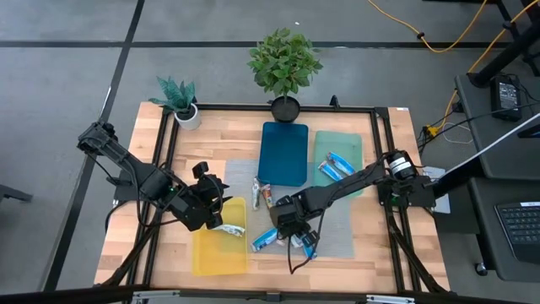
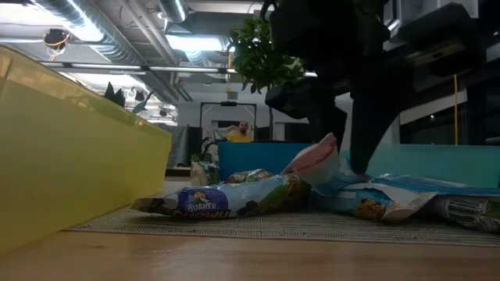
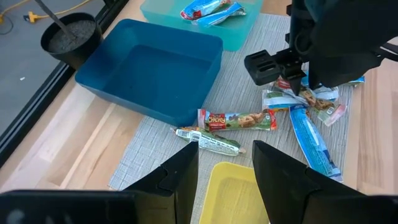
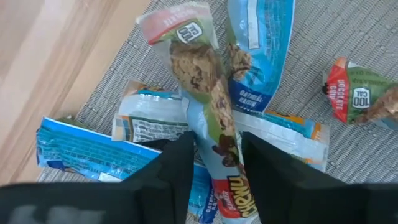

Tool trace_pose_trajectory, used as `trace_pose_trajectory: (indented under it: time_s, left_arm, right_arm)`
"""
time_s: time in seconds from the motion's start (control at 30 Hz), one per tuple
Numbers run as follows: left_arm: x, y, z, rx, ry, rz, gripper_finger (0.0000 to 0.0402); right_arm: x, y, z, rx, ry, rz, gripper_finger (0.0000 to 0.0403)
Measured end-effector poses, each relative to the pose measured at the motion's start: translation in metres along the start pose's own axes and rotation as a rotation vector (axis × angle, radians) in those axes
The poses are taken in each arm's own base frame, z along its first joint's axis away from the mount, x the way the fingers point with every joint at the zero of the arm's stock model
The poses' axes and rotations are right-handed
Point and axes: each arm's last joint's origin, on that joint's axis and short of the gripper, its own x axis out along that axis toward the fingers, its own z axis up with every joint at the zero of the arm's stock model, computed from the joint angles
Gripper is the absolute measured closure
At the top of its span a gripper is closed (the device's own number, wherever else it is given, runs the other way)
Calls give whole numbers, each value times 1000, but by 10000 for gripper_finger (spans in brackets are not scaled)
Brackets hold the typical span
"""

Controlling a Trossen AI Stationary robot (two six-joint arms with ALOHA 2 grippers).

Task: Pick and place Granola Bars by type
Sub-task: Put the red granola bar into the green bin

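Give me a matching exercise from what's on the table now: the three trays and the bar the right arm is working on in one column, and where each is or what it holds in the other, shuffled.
1. deep blue plastic tray
2. pale teal plastic tray
3. yellow plastic tray
4. red-and-green wrapped granola bar

A. holds blue-wrapped granola bars
B. between the fingers of the right gripper
C. empty
D. below the open left gripper

Pairs: 1-C, 2-A, 3-D, 4-B
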Motion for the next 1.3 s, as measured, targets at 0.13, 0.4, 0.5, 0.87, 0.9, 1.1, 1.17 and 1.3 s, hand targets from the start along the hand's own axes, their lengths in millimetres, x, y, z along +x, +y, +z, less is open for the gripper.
trace_pose_trajectory:
  time_s: [0.13,0.4,0.5,0.87,0.9,1.1,1.17,1.3]
  left_arm:
    - [0,0,0,-1,0,0,258]
    - [0,0,0,-2,0,0,258]
    - [0,0,0,2,0,0,258]
    - [0,0,0,7,-2,3,258]
    - [0,0,0,8,-2,3,258]
    - [0,0,0,9,-2,3,258]
    - [0,0,0,14,-2,3,258]
    - [0,0,0,17,-2,3,258]
  right_arm:
    - [0,0,0,1,-1,0,319]
    - [-2,0,-1,11,10,1,392]
    - [-9,-3,-1,40,45,-18,377]
    - [-87,-23,7,227,60,-70,397]
    - [-96,-24,8,241,38,-92,394]
    - [-129,-24,10,247,-73,-186,385]
    - [-127,-24,11,243,-80,-178,385]
    - [-109,-25,7,233,-87,-115,369]
